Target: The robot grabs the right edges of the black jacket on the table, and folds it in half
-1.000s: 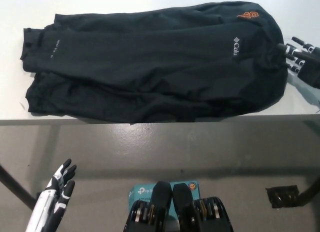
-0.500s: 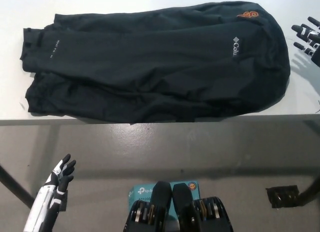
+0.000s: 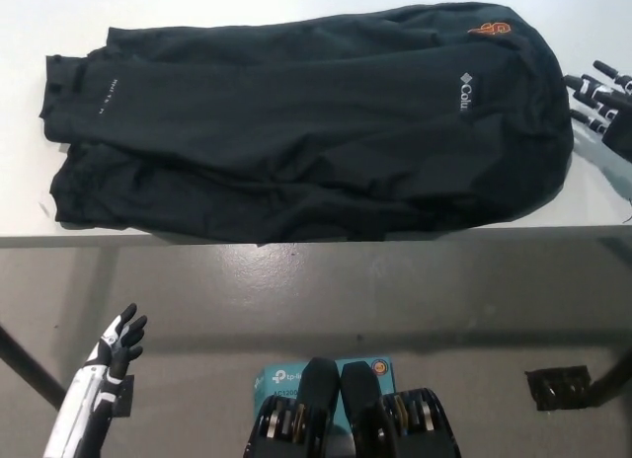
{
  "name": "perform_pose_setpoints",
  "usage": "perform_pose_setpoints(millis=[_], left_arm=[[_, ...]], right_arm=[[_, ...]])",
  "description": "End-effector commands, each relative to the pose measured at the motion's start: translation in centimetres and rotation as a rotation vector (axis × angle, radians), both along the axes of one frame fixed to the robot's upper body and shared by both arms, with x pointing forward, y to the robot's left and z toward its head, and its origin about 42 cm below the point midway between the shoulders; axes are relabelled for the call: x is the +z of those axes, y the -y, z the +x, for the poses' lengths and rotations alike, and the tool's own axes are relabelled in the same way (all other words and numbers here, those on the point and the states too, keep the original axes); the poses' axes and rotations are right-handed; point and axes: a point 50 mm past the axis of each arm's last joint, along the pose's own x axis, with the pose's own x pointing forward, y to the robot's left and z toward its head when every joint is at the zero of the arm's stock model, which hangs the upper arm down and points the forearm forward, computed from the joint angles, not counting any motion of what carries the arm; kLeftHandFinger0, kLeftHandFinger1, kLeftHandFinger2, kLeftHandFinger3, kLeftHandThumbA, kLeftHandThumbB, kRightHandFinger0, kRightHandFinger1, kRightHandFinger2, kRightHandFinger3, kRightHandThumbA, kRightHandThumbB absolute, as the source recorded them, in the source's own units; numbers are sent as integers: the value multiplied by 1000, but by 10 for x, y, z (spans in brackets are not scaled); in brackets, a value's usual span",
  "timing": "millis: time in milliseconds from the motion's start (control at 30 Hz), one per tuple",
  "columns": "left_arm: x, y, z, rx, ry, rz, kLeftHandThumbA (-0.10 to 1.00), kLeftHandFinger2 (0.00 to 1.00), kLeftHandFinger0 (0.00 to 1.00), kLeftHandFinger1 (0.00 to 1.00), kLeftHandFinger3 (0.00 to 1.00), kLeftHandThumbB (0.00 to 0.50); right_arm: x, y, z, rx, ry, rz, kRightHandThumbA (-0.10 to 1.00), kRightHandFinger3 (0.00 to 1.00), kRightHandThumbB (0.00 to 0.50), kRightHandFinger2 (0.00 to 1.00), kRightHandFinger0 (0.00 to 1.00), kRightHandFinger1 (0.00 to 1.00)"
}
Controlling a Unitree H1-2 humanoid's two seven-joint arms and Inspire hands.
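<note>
A black jacket (image 3: 296,122) lies spread across the white table (image 3: 30,24), with a white logo and an orange emblem near its right end. My black right hand (image 3: 604,101) hovers at the picture's right edge, just right of the jacket's right edge, fingers apart and holding nothing. There is a narrow gap between its fingertips and the cloth. My white left hand (image 3: 111,351) hangs low at the lower left, below the table's front edge, open and idle.
The table's front edge (image 3: 316,236) runs across the middle of the picture, with grey floor below it. A teal box (image 3: 286,374) lies on the floor near the bottom middle. A small black object (image 3: 558,387) sits on the floor at lower right.
My right hand pulled away from the jacket's right edge up and to the right, then came back down toward it. My left hand stayed at about the same height. The jacket has not moved.
</note>
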Motion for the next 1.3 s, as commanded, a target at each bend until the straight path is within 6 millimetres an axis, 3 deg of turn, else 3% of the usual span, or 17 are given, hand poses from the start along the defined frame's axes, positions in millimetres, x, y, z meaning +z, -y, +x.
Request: perform_pose_setpoints(millis=[0, 100, 233, 267, 300, 400, 700, 833, 867, 900, 1267], left_arm=[[8, -5, -2, -15, 48, 17, 994, 1000, 1000, 1000, 1000, 40], [9, -5, -1, -15, 48, 16, 993, 1000, 1000, 1000, 1000, 46], [10, -6, -1, -9, 43, 3, 980, 1000, 1000, 1000, 1000, 58], [10, -6, -1, -10, 44, 6, 980, 1000, 1000, 1000, 1000, 63], [11, -6, -1, -11, 47, 14, 984, 1000, 1000, 1000, 1000, 61], [10, -7, 0, -10, 48, 14, 988, 1000, 1000, 1000, 1000, 67], [11, -7, 1, -9, 49, 20, 998, 1000, 1000, 1000, 1000, 66], [10, -7, 1, -21, 48, 11, 1000, 1000, 1000, 1000, 1000, 59], [11, -6, 2, -20, 51, 13, 1000, 1000, 1000, 1000, 1000, 67], [11, -6, 2, -20, 51, 13, 1000, 1000, 1000, 1000, 1000, 68], [13, -7, 1, -23, 58, 6, 964, 1000, 1000, 1000, 1000, 72]], right_arm=[[20, 5, 5, 11, 97, -53, 1000, 1000, 414, 1000, 1000, 1000], [21, 8, 5, 13, 100, -59, 1000, 1000, 397, 1000, 1000, 1000], [22, 8, 6, 14, 106, -66, 1000, 1000, 421, 1000, 1000, 1000], [23, 9, 7, 16, 111, -72, 1000, 1000, 471, 1000, 1000, 1000], [31, 8, 8, 15, 143, -80, 1000, 1000, 432, 1000, 1000, 1000], [36, 11, 9, 6, 150, -78, 1000, 1000, 396, 1000, 1000, 1000], [40, 15, 9, 3, 149, -78, 1000, 1000, 367, 1000, 1000, 1000], [32, 15, 6, 7, 131, -80, 1000, 1000, 355, 1000, 1000, 1000], [22, 12, 5, 20, 117, -67, 1000, 1000, 429, 1000, 1000, 1000], [22, 12, 5, 20, 117, -67, 1000, 1000, 433, 1000, 1000, 1000], [7, -3, 7, 15, 84, -48, 1000, 1000, 395, 1000, 1000, 1000]])
